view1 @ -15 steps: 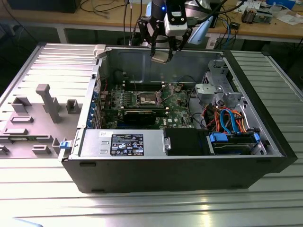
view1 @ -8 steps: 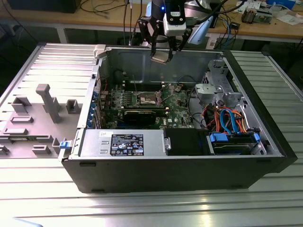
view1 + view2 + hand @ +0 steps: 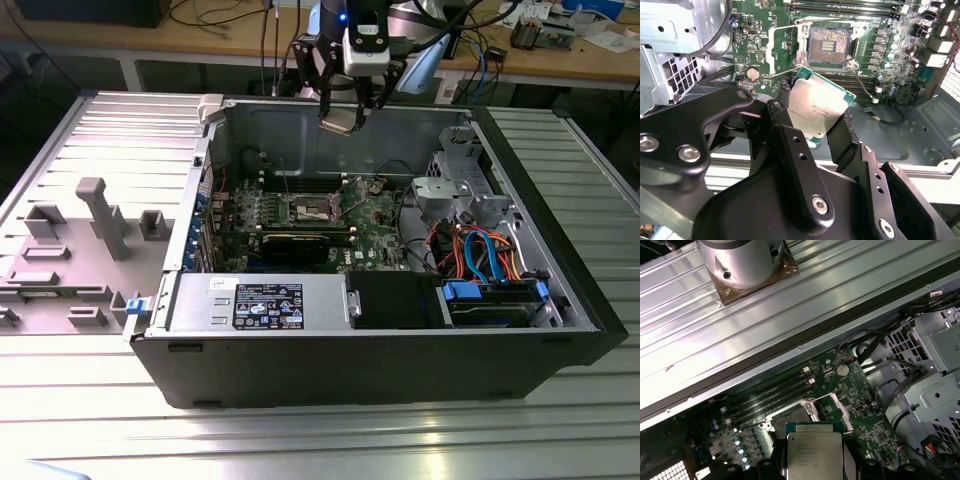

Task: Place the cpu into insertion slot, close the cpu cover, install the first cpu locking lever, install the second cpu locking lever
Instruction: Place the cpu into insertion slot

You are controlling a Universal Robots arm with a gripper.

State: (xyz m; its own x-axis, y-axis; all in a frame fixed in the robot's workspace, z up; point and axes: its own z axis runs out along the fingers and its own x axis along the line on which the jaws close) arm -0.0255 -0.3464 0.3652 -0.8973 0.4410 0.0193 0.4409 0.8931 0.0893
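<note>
While the pincer (image 3: pixel 815 114) is clenched on the cpu (image 3: pixel 821 97) by two opposite edges, high over the open computer case (image 3: pixel 350 372), the first step, placing the chip, looks to be in hand. The insertion slot (image 3: pixel 829 46) lies below and beyond the pincer's tips, well apart, its tan contact field bare. Seating would, I judge, call for squaring this thin, silver-topped, green-rimmed square to the dark frame and lowering it flat, gently.

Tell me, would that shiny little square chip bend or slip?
Probably stiff: the small thin square silver-topped chip looks flat while the black pincer grips its edges. Possibly slippery: its metal top shines. Likely light, being so thin.
</note>
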